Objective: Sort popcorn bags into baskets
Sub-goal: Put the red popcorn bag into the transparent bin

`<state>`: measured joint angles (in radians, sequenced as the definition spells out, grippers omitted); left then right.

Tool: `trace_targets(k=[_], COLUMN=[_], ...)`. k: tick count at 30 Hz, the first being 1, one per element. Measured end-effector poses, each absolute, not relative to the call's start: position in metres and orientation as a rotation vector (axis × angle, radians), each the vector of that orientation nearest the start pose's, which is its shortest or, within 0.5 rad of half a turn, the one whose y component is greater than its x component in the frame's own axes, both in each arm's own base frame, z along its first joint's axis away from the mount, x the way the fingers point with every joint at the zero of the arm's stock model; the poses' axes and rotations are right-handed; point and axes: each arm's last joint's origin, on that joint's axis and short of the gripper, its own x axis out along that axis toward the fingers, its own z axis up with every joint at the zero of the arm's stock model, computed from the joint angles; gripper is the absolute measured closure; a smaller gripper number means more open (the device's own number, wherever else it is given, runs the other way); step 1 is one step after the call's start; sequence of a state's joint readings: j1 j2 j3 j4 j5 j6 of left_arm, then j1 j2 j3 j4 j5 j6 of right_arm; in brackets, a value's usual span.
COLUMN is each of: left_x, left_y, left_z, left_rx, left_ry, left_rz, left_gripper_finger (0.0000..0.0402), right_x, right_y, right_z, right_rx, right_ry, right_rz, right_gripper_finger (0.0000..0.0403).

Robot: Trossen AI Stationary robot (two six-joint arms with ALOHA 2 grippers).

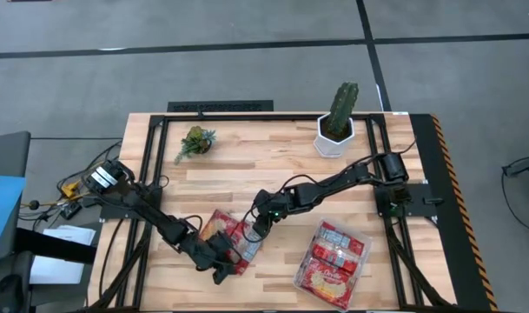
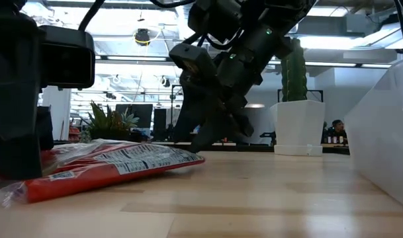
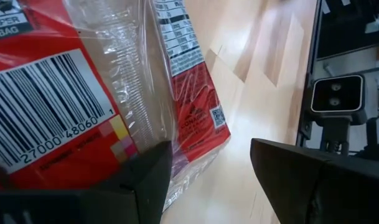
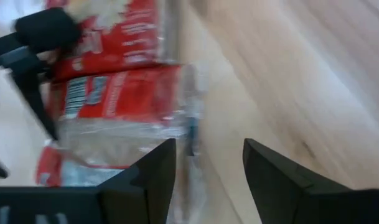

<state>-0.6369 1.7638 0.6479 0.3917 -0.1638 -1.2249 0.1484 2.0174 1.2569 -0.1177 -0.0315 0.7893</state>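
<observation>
Several red popcorn bags (image 1: 231, 239) lie in a loose heap on the table's near middle, flat on the wood; in the low view the heap (image 2: 115, 165) is a low red slab. More packets lie in the clear tray (image 1: 297, 280) to the right. My left gripper (image 1: 222, 269) is open at the heap's near-left edge; in its wrist view its fingers (image 3: 211, 149) stand beside a barcode packet (image 3: 52, 118). My right gripper (image 1: 257, 230) is open at the heap's right end, with a packet's clear seam (image 4: 190, 134) ahead of the gap (image 4: 208, 146). My left gripper has one finger (image 3: 145, 180) over the clear edge (image 3: 170, 186) of the barcode packet, coming low from the near-left; whether it touches, I cannot tell. My right gripper slants down from the far right to the heap's right end (image 2: 191, 155); I cannot tell whether it touches.
A white hexagonal pot with a cactus (image 1: 336, 129) stands at the far right of the table. A small green plant (image 1: 195, 141) is at the far left. Bare wood lies between the heap and the tray, whose clear wall (image 2: 386, 132) rises at the right.
</observation>
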Motion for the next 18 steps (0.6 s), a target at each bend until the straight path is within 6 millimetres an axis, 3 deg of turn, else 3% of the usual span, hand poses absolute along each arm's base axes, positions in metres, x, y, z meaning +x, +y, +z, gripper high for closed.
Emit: trace_targets(k=[8,13,18], left_x=[0.247,0.246,0.247], left_y=[-0.171,-0.170,-0.168], left_z=[0.101,0.099,0.099], left_rx=[-0.817,-0.809,-0.815], left_ry=[0.853,0.849,0.856], left_rz=[0.075,0.099,0.106], left_gripper_finger=[0.0189,0.0189,0.0189], right_x=[0.412,0.416,0.425], right_y=[0.065,0.065,0.069], right_z=[0.144,0.123,0.104], right_rx=[0.670,0.677,0.794], right_ry=[0.886,0.919,0.953], right_rz=[-0.114,-0.106,-0.023], right_gripper_finger=[0.0195,0.0197,0.0194])
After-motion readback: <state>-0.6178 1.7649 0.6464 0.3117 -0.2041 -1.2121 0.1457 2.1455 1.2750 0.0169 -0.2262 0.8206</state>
